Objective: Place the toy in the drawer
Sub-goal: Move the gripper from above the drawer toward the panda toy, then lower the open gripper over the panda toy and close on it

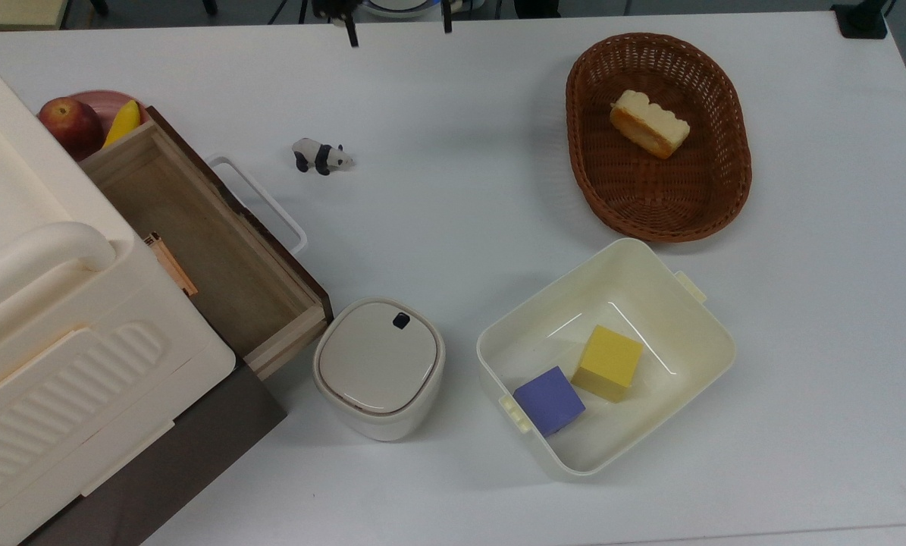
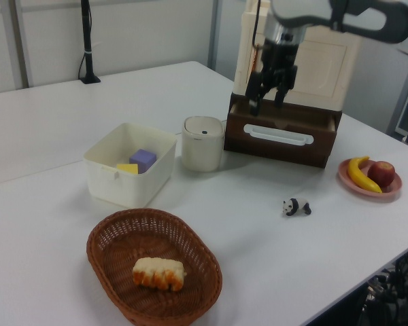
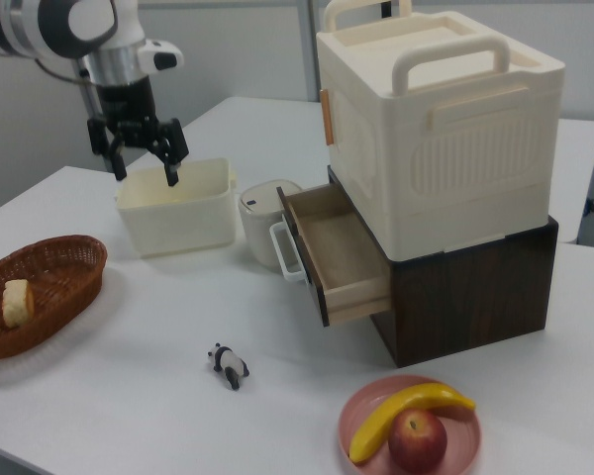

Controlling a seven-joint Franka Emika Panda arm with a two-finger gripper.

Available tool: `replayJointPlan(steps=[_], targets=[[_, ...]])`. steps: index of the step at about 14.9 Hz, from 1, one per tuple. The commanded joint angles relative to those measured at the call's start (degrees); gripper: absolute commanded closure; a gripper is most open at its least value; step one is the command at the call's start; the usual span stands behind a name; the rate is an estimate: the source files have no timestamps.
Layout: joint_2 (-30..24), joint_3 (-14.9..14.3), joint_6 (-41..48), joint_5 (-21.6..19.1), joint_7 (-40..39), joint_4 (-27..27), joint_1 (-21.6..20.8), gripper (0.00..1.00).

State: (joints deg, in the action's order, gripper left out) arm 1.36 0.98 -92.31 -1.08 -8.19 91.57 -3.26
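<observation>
A robotics lab set up for tabletop trials: a white worktop (image 2: 68, 115) carries staged household props, among them a wicker basket (image 2: 154, 272) holding a slice of bread (image 2: 159, 273), a cream bin (image 2: 130, 164) with two coloured cubes, and a pink plate of fruit (image 3: 410, 427). Above the worktop hangs a robot arm's claw (image 3: 142, 155); behind it, plain panelled walls and a black stand (image 2: 88, 41) clamped at the worktop's far edge.
</observation>
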Motion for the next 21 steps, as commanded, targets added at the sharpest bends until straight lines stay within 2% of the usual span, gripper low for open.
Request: replayJointPlan(steps=[1,4,6,8,11,13,14,21], targets=[[-0.9,3.2,-6.7,3.4,-21.2,7.5,2.4,0.0],[-1.7,5.8,-7.1,8.3,-39.2,11.0,6.9,0.0],[-2.9,5.8,-7.1,8.5,-49.9,13.4,9.5,0.0],[-2.9,5.8,-7.5,9.4,-55.3,15.8,10.6,0.0],[-3.8,6.3,-13.4,11.6,-55.4,21.5,11.0,0.0],[-3.6,6.7,-14.0,12.5,-55.5,23.3,10.9,0.0],[-3.1,7.0,-14.3,14.8,-55.4,24.3,10.6,0.0],[3.5,7.5,-16.1,20.8,-55.1,24.6,10.2,0.0]])
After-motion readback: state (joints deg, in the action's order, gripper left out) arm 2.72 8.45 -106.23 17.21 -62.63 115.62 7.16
